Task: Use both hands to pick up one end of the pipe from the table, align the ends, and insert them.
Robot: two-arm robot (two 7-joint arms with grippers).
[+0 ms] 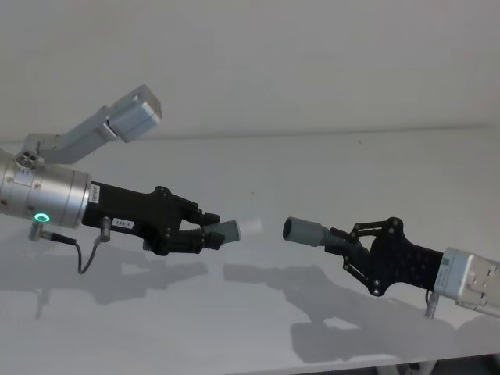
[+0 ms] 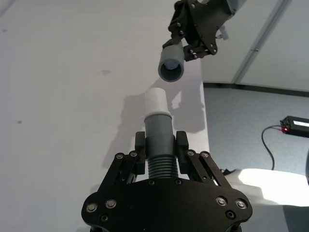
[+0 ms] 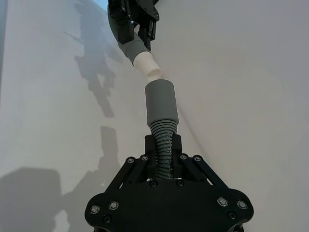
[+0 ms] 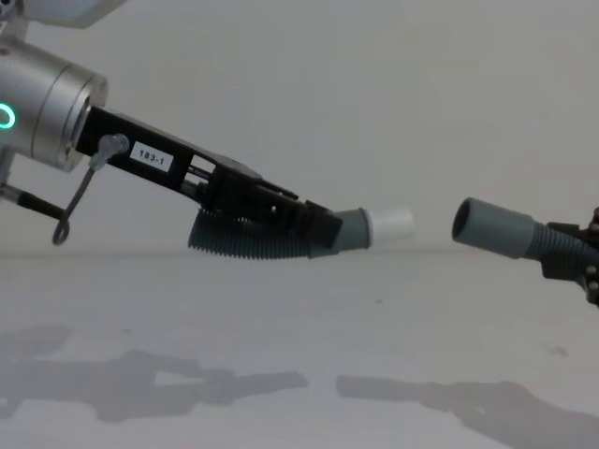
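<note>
1. The left gripper, which carries the white "183-1" label, reaches in from the left and is raised above the table.
2. Its fingers are clamped on the left hose piece, gripping the smooth grey cuff just ahead of the ribbed section. The ribbed body curves back beneath the gripper.
3. The front of the smooth grey cuff and its narrower white tip project past the fingertips and point to the right.
4. The right gripper reaches in from the right and is also clear of the table.
5. Its fingers are clamped on the ribbed section of the right hose piece.
6. The socket cuff projects past the fingertips, with its open mouth turned to the left.
7. The white tip and the socket mouth face each other at about the same height. They are near but apart, with a visible gap between them, so the tip is not inserted.
8. In the right wrist view the white tip lies at an angle to the socket cuff, so the two axes are not in one line.
9. The shadows of both grippers fall on the table beneath them.
</note>
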